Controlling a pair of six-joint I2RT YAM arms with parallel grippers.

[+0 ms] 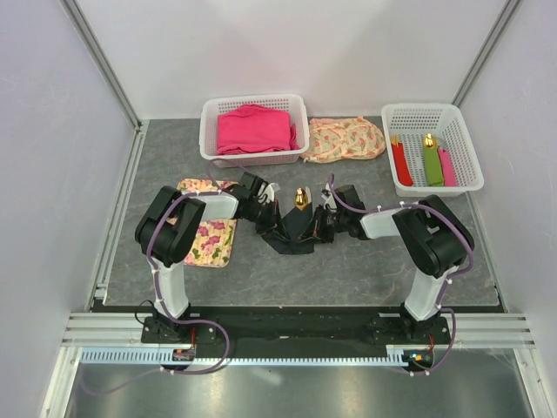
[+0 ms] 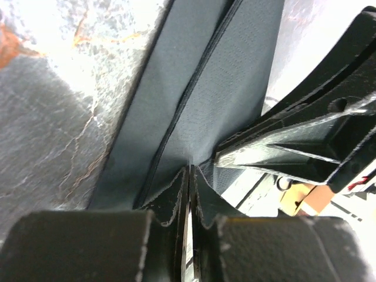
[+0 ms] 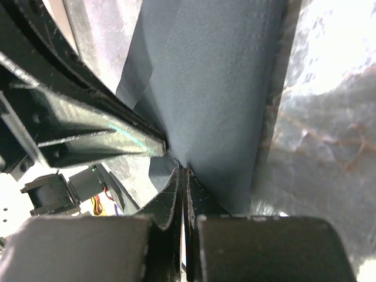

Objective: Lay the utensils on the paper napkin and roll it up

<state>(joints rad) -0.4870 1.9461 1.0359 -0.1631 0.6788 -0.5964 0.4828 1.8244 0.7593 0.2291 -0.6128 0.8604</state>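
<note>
The black paper napkin (image 1: 294,230) lies folded up around the utensils in the middle of the table. A gold utensil head (image 1: 301,198) sticks out at its far end. My left gripper (image 1: 268,214) is shut on the napkin's left edge, and my right gripper (image 1: 324,223) is shut on its right edge. In the left wrist view the napkin (image 2: 194,100) runs up from the shut fingertips (image 2: 191,174) in long folds. In the right wrist view the napkin (image 3: 217,88) rises the same way from the shut fingertips (image 3: 183,174). The utensil shafts are hidden inside the napkin.
A floral mat (image 1: 209,233) lies left, under the left arm. A white basket (image 1: 254,131) with pink cloth stands far centre, a floral cloth (image 1: 345,139) beside it. A white basket (image 1: 430,148) at far right holds red, green and pink napkin rolls.
</note>
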